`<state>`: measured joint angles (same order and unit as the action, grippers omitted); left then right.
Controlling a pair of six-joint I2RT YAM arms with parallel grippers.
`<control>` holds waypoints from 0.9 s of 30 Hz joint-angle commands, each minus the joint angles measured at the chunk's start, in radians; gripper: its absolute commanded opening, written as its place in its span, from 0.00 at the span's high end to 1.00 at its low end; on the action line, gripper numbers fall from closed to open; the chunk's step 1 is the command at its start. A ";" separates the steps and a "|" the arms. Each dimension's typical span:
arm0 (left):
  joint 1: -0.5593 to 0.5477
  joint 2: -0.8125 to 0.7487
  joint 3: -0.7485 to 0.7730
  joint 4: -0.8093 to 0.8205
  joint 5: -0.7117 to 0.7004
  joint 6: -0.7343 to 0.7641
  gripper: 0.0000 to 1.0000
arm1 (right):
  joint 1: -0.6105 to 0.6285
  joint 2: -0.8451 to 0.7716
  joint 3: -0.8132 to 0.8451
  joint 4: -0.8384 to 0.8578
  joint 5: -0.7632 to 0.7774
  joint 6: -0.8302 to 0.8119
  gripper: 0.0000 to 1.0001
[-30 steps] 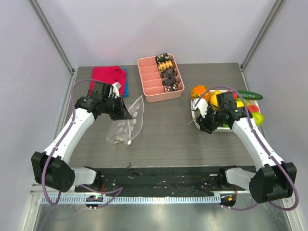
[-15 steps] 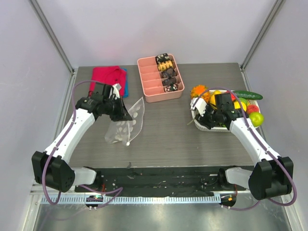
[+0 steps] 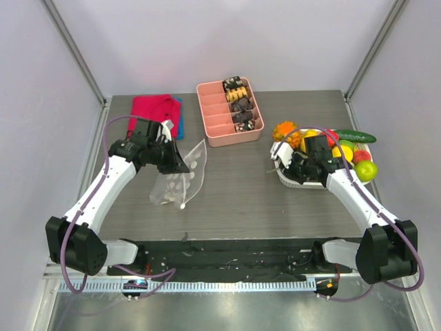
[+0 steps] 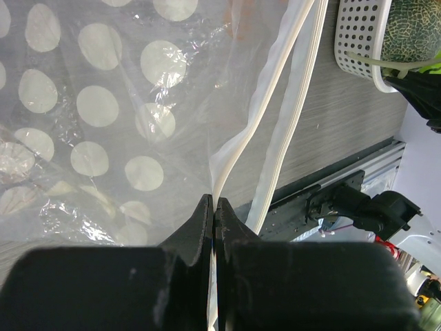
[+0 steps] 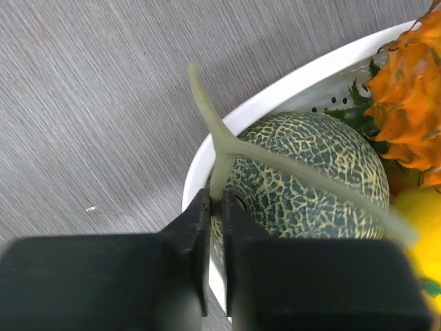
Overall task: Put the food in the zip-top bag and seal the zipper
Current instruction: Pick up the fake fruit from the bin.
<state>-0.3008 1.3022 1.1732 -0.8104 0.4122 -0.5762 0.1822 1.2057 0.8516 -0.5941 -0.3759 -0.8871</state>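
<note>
The zip-top bag (image 3: 180, 178), clear with white dots, hangs from my left gripper (image 3: 180, 164), its lower end on the table. The left gripper (image 4: 214, 203) is shut on one white strip of the zipper (image 4: 234, 152); the other strip hangs free beside it, so the mouth gapes. The slider knob (image 3: 184, 205) rests at the bag's near end. The food lies in a white basket (image 3: 289, 181). My right gripper (image 5: 215, 200) is shut on the pale stem (image 5: 219, 148) of a netted green toy melon (image 5: 310, 165) inside the basket's rim (image 5: 275, 96).
The basket also holds an orange spiky fruit (image 3: 284, 131), a yellow one (image 5: 413, 214), a red one (image 3: 362, 155), a round green one (image 3: 366, 170) and a cucumber (image 3: 358, 136). A pink snack tray (image 3: 229, 112) and a red cloth (image 3: 153, 110) lie at the back.
The right gripper has moved back over the basket's left end and closed on the melon's stem. The left gripper and the bag have stayed put.
</note>
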 commanded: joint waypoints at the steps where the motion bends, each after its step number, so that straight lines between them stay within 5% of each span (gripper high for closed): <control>1: -0.003 -0.035 -0.003 0.027 0.016 0.001 1.00 | 0.005 -0.006 0.015 0.033 -0.015 0.025 0.99; 27: -0.003 -0.024 -0.003 0.027 0.014 0.007 1.00 | 0.005 -0.109 0.273 -0.228 -0.193 0.172 0.99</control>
<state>-0.3008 1.2984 1.1717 -0.8104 0.4122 -0.5755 0.1822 1.1229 1.0317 -0.7738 -0.4759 -0.7555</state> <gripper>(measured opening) 0.008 0.050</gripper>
